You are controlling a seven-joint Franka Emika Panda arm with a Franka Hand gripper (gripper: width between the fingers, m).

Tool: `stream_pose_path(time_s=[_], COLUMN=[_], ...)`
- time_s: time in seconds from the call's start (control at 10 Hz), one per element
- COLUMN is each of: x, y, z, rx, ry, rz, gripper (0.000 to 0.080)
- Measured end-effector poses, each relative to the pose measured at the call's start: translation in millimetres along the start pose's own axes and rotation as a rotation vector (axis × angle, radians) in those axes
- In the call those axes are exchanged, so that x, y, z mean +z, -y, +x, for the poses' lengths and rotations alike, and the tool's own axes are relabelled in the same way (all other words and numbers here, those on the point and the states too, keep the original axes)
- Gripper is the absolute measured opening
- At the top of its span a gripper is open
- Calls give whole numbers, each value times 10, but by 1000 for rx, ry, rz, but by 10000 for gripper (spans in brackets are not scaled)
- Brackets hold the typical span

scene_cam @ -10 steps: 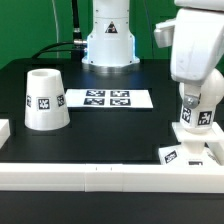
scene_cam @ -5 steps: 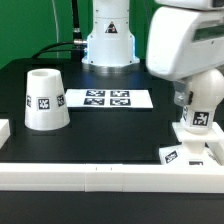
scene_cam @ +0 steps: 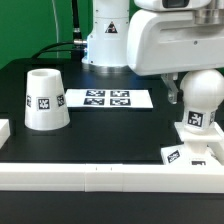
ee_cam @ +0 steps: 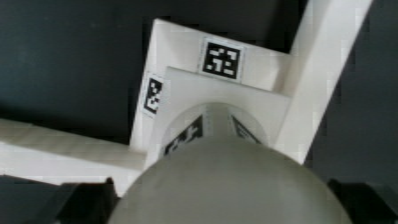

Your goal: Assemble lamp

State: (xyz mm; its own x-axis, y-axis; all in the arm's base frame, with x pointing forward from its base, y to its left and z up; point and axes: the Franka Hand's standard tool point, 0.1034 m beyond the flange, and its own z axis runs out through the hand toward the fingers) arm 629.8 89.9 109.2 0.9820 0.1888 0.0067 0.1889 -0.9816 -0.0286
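Standing upright on the base [scene_cam: 186,150] at four o'clock in the exterior view, tucked beside the rail [scene_cam: 100,172] likely for steadiness, the bulb [scene_cam: 203,95] awaits the shade [scene_cam: 45,100] at nine o'clock, while the claw [scene_cam: 177,90] is apart.

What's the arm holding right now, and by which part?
Apparently the white round-topped plastic bulb, by its dome; it stands on the low white square base block. The jaws are not clearly visible.
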Motion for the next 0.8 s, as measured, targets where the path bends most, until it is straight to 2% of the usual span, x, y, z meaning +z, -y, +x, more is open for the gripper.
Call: stream_pose_path(time_s=[0.5,0.8], x=[7,18], y=[1,4], z=[-4,-20], rx=[305,644], ry=[1,-7], rz=[6,25], gripper=[576,576])
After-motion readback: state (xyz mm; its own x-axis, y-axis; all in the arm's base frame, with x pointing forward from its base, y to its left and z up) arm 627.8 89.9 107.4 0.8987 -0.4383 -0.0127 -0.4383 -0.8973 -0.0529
